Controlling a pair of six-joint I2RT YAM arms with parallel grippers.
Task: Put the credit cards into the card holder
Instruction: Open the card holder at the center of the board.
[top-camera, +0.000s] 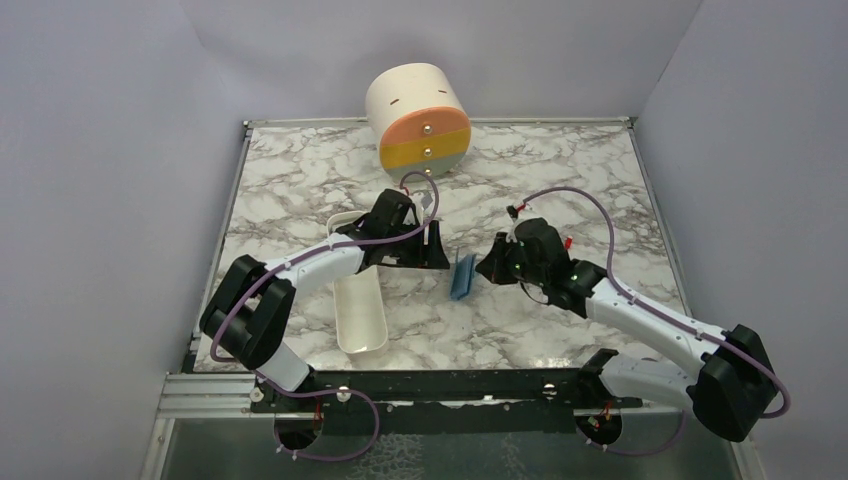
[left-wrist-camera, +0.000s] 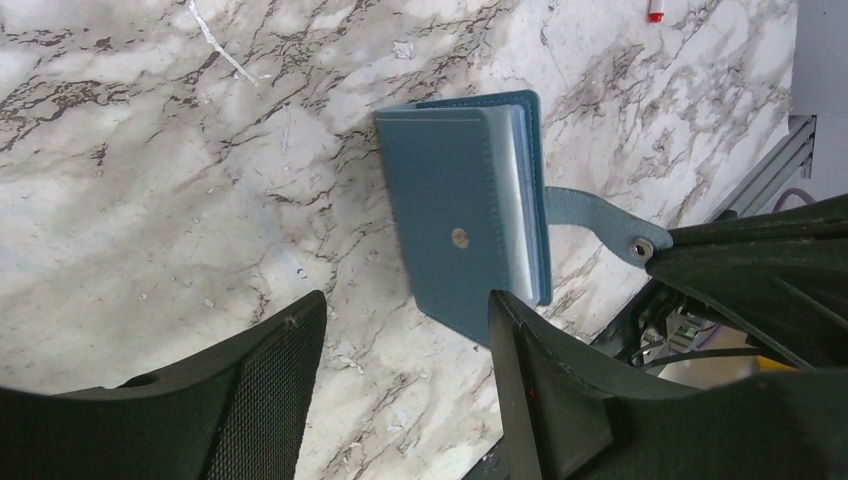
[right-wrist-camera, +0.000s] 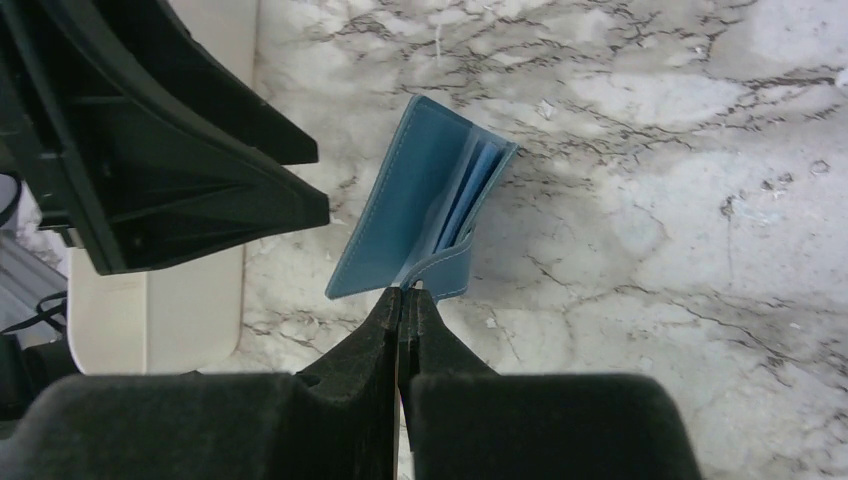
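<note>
The blue card holder (top-camera: 463, 276) hangs partly open by its strap between the two grippers. In the left wrist view the holder (left-wrist-camera: 455, 220) shows its snap stud and pale sleeves inside. My right gripper (right-wrist-camera: 405, 292) is shut on the holder's strap (left-wrist-camera: 590, 215) and sits just right of the holder in the top view (top-camera: 487, 268). My left gripper (left-wrist-camera: 405, 310) is open and empty, its fingers either side of the holder's near corner, just left of it in the top view (top-camera: 436, 252). No loose credit cards show in any view.
A long white tray (top-camera: 362, 320) lies under the left arm, also seen in the right wrist view (right-wrist-camera: 190, 300). A cream cylinder with orange, yellow and grey drawers (top-camera: 420, 120) stands at the back. Grey walls enclose the table on three sides.
</note>
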